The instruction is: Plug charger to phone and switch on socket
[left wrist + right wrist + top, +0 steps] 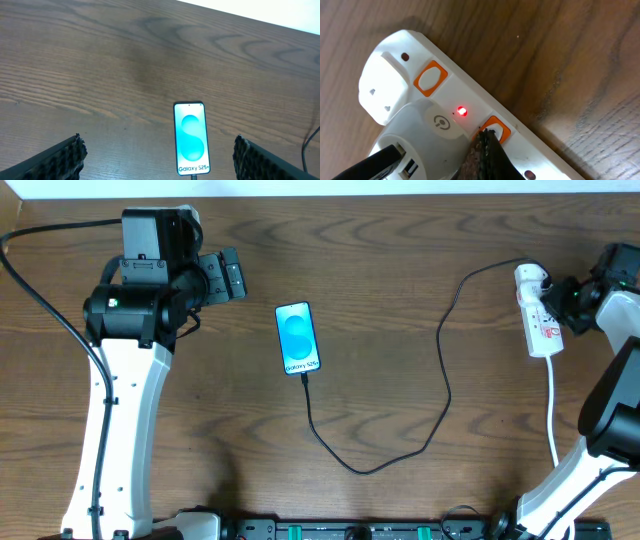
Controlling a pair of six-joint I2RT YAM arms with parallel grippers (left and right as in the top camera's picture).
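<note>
Charger plug sits in phone; right claw, pinched narrow, touches an orange socket switch, red lamp lit; left claw gapes wide.

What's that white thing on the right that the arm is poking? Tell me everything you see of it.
It is a white plastic power strip lying flat at the right of the wooden table, a white cord trailing from its near end. It has orange switches; a red light glows beside the white adapter plugged into its far end. The right gripper's closed tip touches one switch.
</note>
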